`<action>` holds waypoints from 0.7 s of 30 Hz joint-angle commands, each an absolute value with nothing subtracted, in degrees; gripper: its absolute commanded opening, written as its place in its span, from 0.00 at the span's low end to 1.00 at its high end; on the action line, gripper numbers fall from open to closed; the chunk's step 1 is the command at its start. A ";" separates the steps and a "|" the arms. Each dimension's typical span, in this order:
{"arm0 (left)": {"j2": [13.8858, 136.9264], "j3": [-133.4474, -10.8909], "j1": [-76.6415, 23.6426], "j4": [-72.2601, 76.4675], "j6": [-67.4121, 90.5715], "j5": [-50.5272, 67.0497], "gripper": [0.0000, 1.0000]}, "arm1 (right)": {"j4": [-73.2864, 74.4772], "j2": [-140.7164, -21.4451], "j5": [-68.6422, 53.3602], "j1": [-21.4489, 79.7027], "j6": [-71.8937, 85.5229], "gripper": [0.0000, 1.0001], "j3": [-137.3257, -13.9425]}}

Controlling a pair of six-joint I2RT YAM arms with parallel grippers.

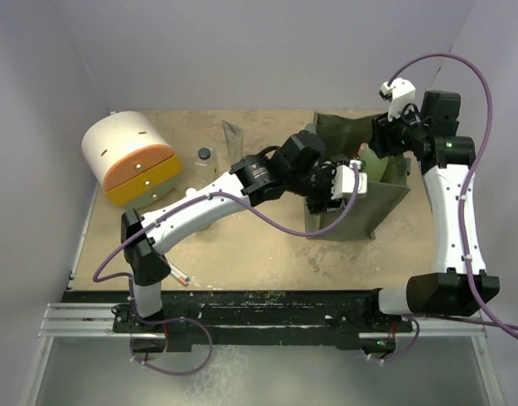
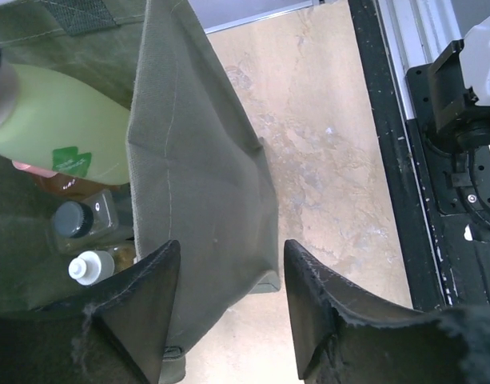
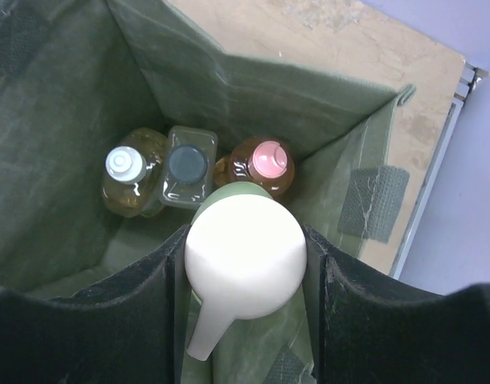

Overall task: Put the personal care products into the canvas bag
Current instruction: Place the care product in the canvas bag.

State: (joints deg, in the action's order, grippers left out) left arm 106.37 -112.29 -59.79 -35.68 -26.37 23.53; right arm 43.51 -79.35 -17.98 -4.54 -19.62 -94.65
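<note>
The pale green bottle [image 2: 61, 120] is hanging cap-up inside the mouth of the canvas bag [image 1: 381, 203], with the right gripper [image 3: 245, 240] clamping its white cap from both sides. On the bag floor, at 12 o'clock from that cap in the right wrist view, three bottles are standing side by side: an amber bottle [image 3: 129, 180], a clear dark-capped bottle [image 3: 187, 168] and an orange bottle [image 3: 260, 164]. The left gripper [image 2: 230, 248] is hovering at the bag's near wall, its jaws apart and straddling the fabric. Seen from above, the bag is standing at 2 o'clock on the table [image 1: 242, 254]. At 10 o'clock, a silver-grey tube [image 1: 232, 139] and a small clear bottle [image 1: 204, 162] are standing beside a white and orange domed box [image 1: 132, 161].
</note>
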 commanded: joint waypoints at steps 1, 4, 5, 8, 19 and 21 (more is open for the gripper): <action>105.48 -113.11 -59.94 -33.36 -27.15 22.25 0.55 | 33.85 -74.01 -17.15 -4.57 -18.70 0.00 -94.24; 105.28 -112.40 -60.01 -33.10 -27.16 22.23 0.50 | 34.21 -73.87 -16.79 -4.59 -18.55 0.00 -93.16; 105.37 -112.37 -60.03 -33.12 -27.16 22.22 0.49 | 34.33 -73.83 -16.79 -4.58 -18.48 0.00 -93.02; 105.45 -112.07 -60.11 -32.89 -27.20 22.11 0.46 | 34.34 -73.53 -16.87 -4.58 -18.28 0.00 -93.11; 105.47 -111.65 -60.45 -32.76 -28.10 20.95 0.37 | 37.44 -72.96 -19.50 -4.61 -16.49 0.00 -100.49; 105.47 -111.62 -60.47 -32.62 -28.25 20.67 0.37 | 38.50 -72.91 -20.46 -4.57 -16.23 0.00 -101.83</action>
